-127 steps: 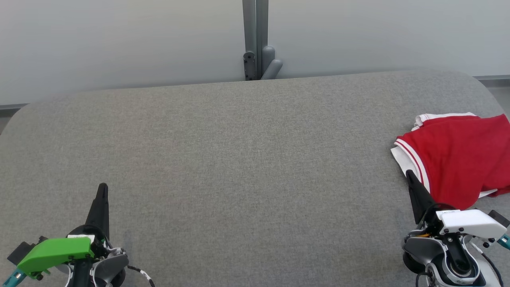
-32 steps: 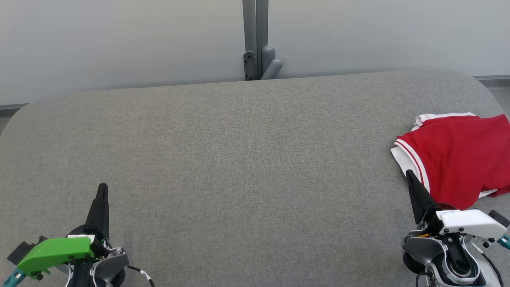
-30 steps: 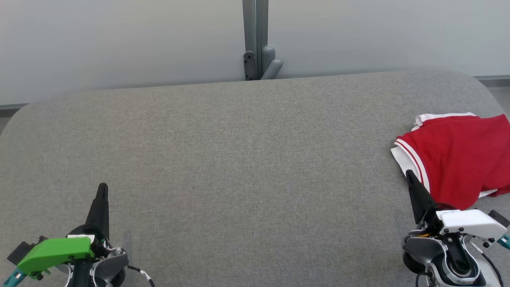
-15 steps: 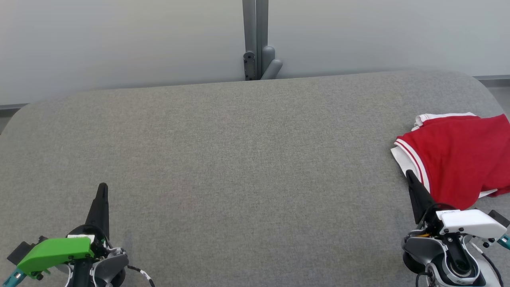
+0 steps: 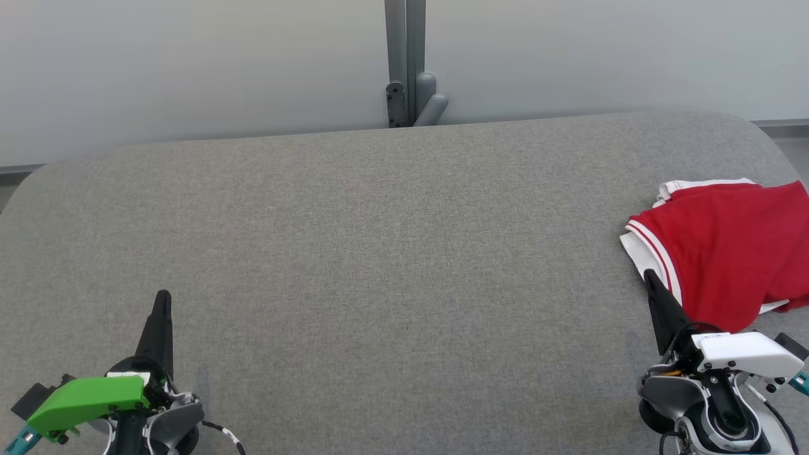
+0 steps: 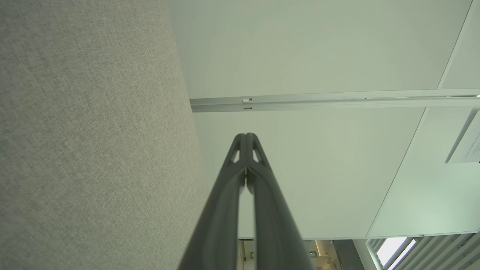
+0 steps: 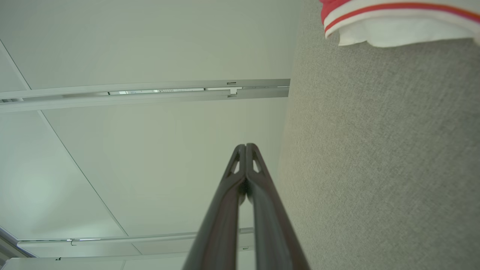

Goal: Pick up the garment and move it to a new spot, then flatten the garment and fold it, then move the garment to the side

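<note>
The red-and-white garment (image 5: 727, 253) is seen lying bunched at the right edge of the grey tabletop (image 5: 379, 240). The right gripper (image 5: 648, 275) is held near its white hem, pressed closed, with nothing gripped. The left gripper (image 5: 162, 296) is seen at the near left, likewise closed and empty.

Brightly, evenly lit, diffuse. Faint soft shadow on the bench (image 5: 379, 253) beside the left claw (image 5: 163, 296). Crisp throughout in head view. In wrist views, blurred at the near fingers (image 6: 221, 232), greenish cast, mild bowing toward the edges.
</note>
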Controlling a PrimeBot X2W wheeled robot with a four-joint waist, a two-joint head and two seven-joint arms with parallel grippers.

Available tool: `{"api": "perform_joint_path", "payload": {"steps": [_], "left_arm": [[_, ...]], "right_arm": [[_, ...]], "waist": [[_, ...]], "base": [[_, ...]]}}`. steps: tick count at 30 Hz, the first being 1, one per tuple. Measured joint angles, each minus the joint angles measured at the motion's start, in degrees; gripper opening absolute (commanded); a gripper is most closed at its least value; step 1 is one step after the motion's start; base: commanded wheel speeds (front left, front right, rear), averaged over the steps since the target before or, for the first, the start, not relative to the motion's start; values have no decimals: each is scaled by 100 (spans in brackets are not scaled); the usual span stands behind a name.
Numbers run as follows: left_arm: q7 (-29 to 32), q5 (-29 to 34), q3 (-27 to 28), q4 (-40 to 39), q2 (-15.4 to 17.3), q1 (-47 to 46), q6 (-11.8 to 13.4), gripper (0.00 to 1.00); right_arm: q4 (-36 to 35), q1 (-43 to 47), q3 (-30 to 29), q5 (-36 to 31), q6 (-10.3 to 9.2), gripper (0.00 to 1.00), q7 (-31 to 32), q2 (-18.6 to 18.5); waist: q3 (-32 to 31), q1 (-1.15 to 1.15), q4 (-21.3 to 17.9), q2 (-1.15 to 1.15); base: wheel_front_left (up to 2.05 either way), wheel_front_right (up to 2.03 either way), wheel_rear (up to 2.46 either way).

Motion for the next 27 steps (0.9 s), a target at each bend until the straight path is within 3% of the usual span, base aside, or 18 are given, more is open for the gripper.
{"api": "perform_joint_path", "payload": {"steps": [27], "left_arm": [[0,0,0,-1,0,0,0,0]], "right_arm": [[0,0,0,0,0,0,0,0]], "waist": [[0,0,0,0]], "base": [[0,0,0]]}}
